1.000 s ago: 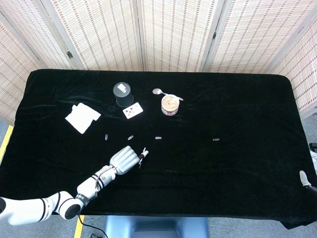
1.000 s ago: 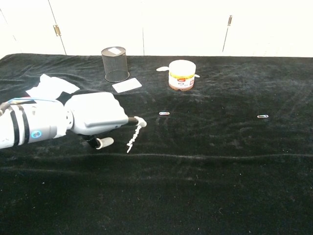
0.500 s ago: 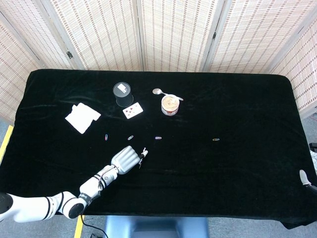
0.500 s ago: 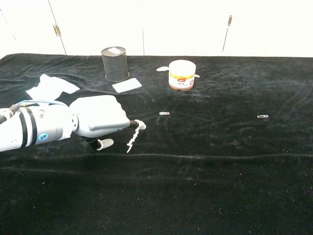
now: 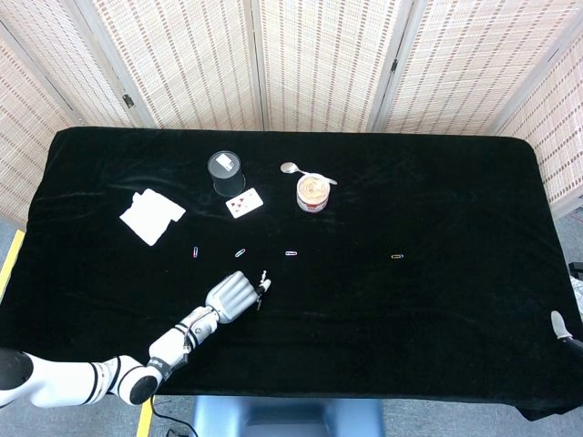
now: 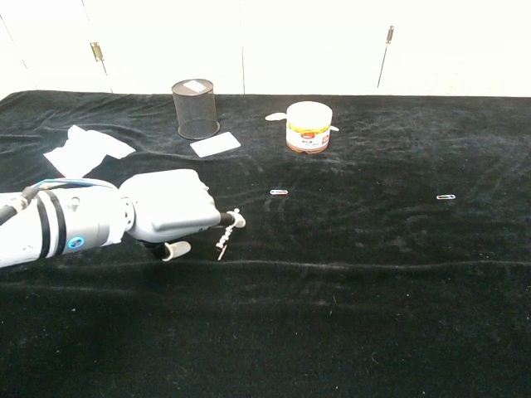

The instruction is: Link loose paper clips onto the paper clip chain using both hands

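Left hand (image 6: 170, 214) pinches the paper clip chain (image 6: 222, 240) dangling onto the black-cloth tabletop (image 5: 437, 191), loose paper clips (image 6: 279, 192) lying beyond its fingertips, woven folding screens (image 5: 319, 64) behind, right hand (image 5: 560, 328) barely visible at far edge, state unclear.

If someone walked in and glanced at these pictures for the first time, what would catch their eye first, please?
Most likely the white left robot hand reaching in low from the near left of the black table, pinching a short paper clip chain that dangles to the cloth. Next, the bright jar with a spoon behind it, mid-table at the back, beside a mesh cup and a playing card. Loose paper clips lie scattered in between.
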